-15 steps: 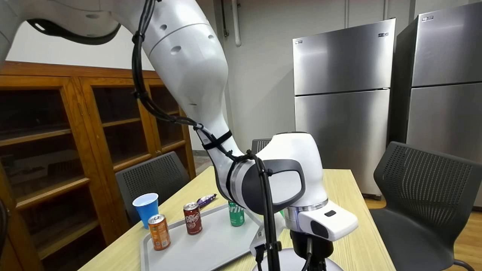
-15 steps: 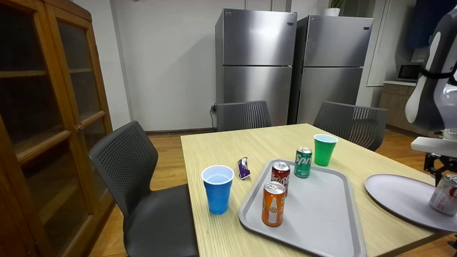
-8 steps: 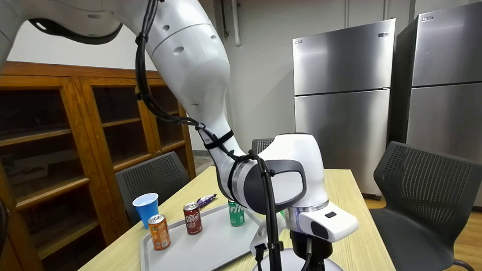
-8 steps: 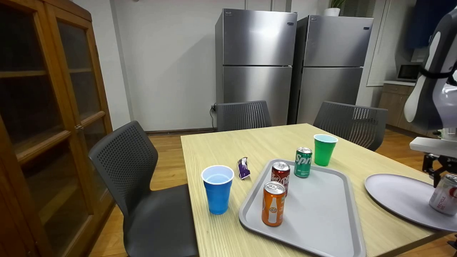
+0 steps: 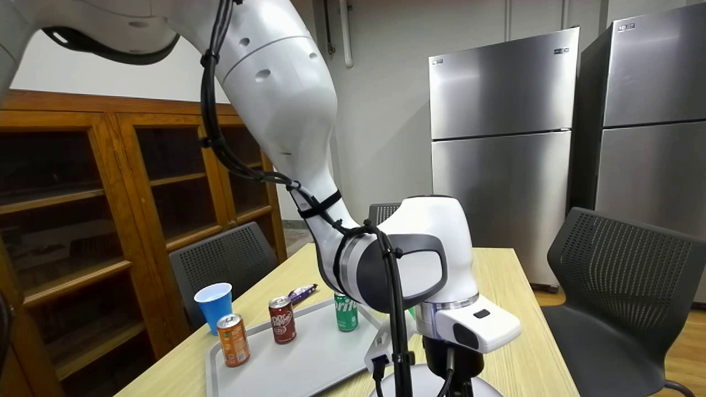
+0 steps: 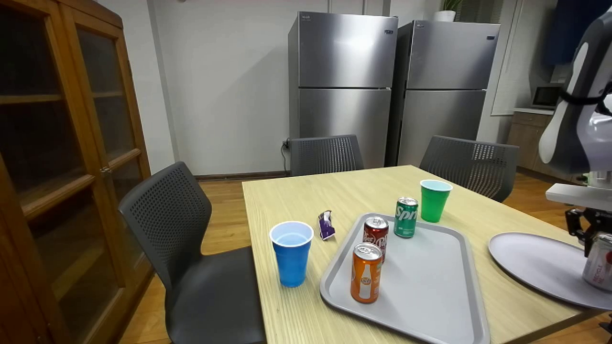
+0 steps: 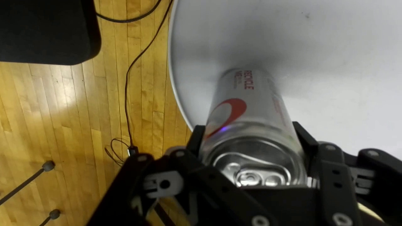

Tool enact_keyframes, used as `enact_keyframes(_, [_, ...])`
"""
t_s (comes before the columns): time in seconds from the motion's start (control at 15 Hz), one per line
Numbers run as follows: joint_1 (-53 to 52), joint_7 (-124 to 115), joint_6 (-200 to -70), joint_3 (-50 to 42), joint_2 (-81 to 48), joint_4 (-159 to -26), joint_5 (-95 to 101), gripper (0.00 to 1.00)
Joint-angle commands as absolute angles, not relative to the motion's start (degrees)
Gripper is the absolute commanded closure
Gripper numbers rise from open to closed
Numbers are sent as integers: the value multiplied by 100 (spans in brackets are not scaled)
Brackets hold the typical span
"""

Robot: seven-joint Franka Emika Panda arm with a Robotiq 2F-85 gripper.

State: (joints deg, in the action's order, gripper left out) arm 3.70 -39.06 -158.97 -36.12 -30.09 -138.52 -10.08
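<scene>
Closes the jaws around a silver can (image 7: 251, 125), with a black pad (image 7: 196, 139) on each side, up by the top. Shows some red print on that can. Stands on a round, pale plate (image 6: 530, 260), near the edge. Shares the yellow wood counter (image 6: 291, 200) with a flat gray tray (image 6: 425, 286), set just beside the plate. Has an orange can (image 6: 366, 274), a dark red can (image 6: 377, 233) and a green can (image 6: 406, 218) all standing on that tray. Has a green cup (image 6: 434, 203) close by the green can, and a blue cup (image 6: 291, 258) and a purple wrapper (image 6: 326, 227) past the tray. Has gray chairs (image 6: 167, 222) around and two big fridges (image 6: 344, 119) at the back.
</scene>
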Motion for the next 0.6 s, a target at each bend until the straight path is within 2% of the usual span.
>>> enact_keyframes(0.0, [560, -3936, -15681, -3441, -2844, -13786, -1055, 59])
enact_keyframes(0.53, [632, -3703, -15690, -3223, -2010, -14065, -1087, 59])
